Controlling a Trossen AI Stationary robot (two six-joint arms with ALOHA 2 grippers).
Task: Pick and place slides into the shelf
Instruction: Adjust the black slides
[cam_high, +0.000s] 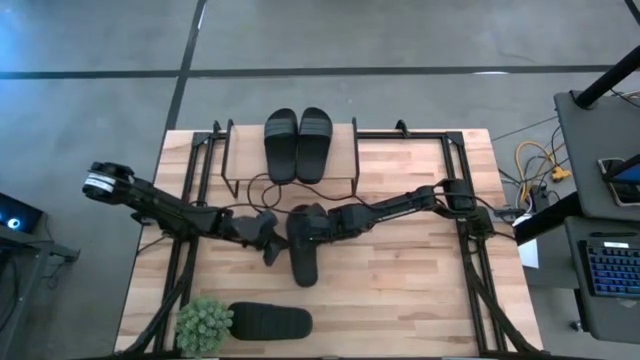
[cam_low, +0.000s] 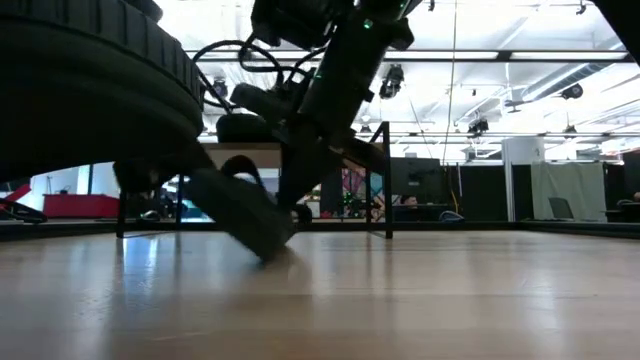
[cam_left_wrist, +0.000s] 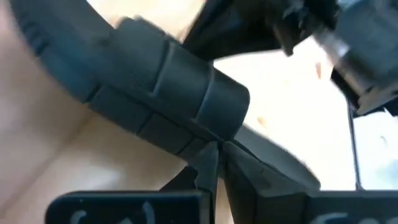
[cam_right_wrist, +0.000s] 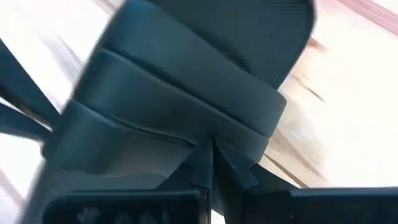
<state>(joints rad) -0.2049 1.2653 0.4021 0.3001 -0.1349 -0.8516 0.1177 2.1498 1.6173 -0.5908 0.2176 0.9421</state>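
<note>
Both claws meet mid-table: right claw (cam_high: 312, 237) is clamped on the strap of a black slide (cam_high: 303, 245), left claw (cam_high: 268, 232) grips it too, & its long axis points at the shelf (cam_high: 340, 160) just behind, w/ 2 slides on top.

The light wooden desk (cam_high: 400, 280) carries the shelf (cam_high: 290, 140) at its far edge. Two black slides (cam_high: 297, 143) lie side by side on the shelf's top board, touching each other. Just in front of the shelf, near the middle of the desk, a third slide (cam_high: 303, 258) sits with one end tilted up off the wood. Well in front of the shelf, at the desk's near edge, a fourth slide (cam_high: 270, 322) lies flat, with a small green potted plant (cam_high: 204, 324) touching its end.
</note>
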